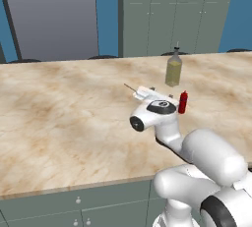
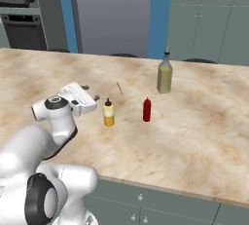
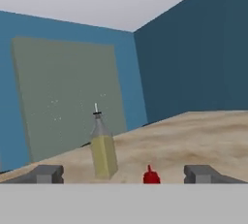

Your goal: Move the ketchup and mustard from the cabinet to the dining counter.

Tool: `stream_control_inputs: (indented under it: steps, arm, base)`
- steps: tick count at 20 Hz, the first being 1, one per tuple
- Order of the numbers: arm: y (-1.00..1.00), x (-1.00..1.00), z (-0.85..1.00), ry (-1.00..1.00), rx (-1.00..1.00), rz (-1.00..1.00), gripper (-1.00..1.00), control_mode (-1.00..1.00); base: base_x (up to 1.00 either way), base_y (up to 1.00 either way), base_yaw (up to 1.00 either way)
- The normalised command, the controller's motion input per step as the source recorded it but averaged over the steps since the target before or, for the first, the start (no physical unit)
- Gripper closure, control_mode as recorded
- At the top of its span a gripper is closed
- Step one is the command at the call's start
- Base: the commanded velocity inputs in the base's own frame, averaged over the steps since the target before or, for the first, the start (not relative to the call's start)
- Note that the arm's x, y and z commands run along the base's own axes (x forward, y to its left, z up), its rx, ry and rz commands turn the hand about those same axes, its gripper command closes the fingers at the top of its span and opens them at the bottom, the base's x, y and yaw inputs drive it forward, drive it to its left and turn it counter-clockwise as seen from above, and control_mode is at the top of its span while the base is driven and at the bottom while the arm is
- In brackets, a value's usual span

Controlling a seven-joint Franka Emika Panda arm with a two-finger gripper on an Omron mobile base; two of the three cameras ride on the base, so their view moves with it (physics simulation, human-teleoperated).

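The red ketchup (image 2: 147, 110) stands upright on the beige dining counter (image 2: 204, 131), and its top shows low between my fingertips (image 3: 203, 173) in the hand view. The yellow mustard (image 2: 108, 113) stands upright to its left, a short gap away. My gripper (image 2: 91, 92) hovers just left of the mustard and a little above the counter, open with nothing between its jaws. In the left base view my hand hides the mustard, and the ketchup (image 1: 183, 102) stands just right of it. The cabinet is in view.
An olive-green bottle (image 2: 165, 77) with a thin spout stands behind the ketchup. A thin dark stick (image 2: 119, 88) lies on the counter near my hand. Tall grey-green cupboards (image 2: 209, 19) and an oven (image 2: 19, 9) stand beyond the counter's far edge.
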Motion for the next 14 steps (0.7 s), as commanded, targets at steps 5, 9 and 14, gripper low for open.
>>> stream_control_inputs:
  steps: [5, 9, 14]
  arm:
    - [0.22, -0.23, 1.00, 0.06, 0.09, 0.04, -1.00, -1.00]
    - [0.01, -0.42, 1.00, 0.27, 0.10, 0.00, -1.00, -1.00]
    - [0.00, -0.60, 0.75, 0.43, 0.08, 0.00, -1.00, -1.00]
  base:
    - [0.00, 0.00, 0.00]
    - [0.00, 0.00, 0.00]
    - [0.00, 0.00, 0.00]
